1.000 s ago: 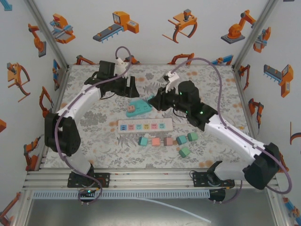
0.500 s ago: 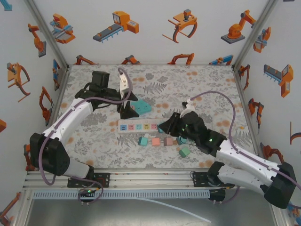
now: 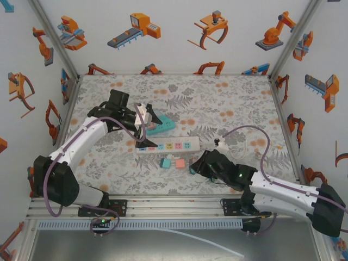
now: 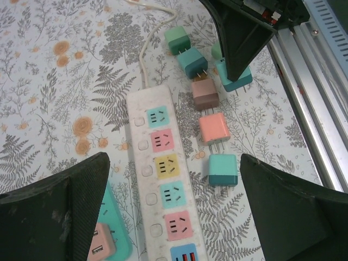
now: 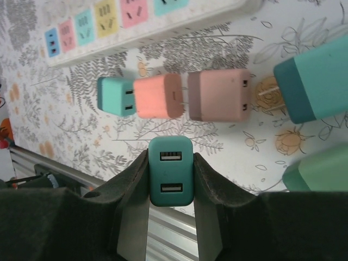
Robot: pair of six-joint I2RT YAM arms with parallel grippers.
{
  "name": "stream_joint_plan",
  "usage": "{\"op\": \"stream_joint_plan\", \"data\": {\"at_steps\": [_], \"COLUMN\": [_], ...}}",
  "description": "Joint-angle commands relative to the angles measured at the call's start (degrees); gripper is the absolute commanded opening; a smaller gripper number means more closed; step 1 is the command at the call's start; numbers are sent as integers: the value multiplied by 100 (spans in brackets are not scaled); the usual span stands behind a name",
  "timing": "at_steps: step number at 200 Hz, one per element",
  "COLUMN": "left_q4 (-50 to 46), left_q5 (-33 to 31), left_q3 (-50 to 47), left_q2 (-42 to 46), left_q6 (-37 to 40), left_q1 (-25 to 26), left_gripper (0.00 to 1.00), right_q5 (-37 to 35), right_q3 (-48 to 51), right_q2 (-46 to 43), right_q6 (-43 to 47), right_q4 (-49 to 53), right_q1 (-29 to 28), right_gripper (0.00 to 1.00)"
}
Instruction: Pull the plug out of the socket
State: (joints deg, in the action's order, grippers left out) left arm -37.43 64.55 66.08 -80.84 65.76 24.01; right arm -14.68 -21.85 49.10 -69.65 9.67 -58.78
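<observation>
Fingers (image 5: 130,185) of the right gripper (image 5: 171,157) press in on either side of a teal plug (image 5: 171,179). We see its two USB ports facing the wrist camera, and the jaws sit clamped on it. The plug is off the white power strip (image 3: 167,145), held on the near side of it, just beside a row of loose plugs lying end to end on the flowered table (image 3: 234,98) — a teal one (image 5: 115,96), a salmon one (image 5: 159,96) and a dusty pink one (image 5: 220,95). Whether the held plug touches the table we cannot tell.

The left gripper (image 3: 148,130) hangs over the left end of the strip with its jaws spread wide and nothing between them (from its wrist camera the strip's coloured sockets show in the gap). A smaller teal socket block (image 3: 161,126) lies just beyond the strip, beside that gripper, with a pink USB plug (image 4: 99,247) on it.
</observation>
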Motion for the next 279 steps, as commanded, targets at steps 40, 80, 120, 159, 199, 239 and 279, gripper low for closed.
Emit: {"op": "stream_joint_plan", "data": {"at_steps": [40,80,120,159,199,239,279], "left_q4": [-221,-217,-221,-221,-221,-181,971], "left_q5": [157,88,43,34,-8,-141,-1084], "left_q3": [46,53,54,62,62,88,-96], "left_q2": [-149,-201,-222,-252,-257,-269,-167], "left_q6": [359,348,341,332,329,261,-1224], "left_q1": [59,56,55,56,59,60,49], "left_gripper": [97,97,97,97,97,97,97], "right_q5": [-359,-378,-418,-396,-496,-1092,-2036], "right_q3": [566,731,661,478,225,-401,-1205], "right_q2": [251,158,-47,-226,-589,-1031,-831], "right_q6": [-745,-955,-1064,-1086,-1009,-321,1562], "right_q4": [-682,-632,-48,573,1172,1719,1331], "right_q1": [-129,-141,-142,-137,-139,-142,-138], "right_gripper": [31,41,47,50,53,54,59]}}
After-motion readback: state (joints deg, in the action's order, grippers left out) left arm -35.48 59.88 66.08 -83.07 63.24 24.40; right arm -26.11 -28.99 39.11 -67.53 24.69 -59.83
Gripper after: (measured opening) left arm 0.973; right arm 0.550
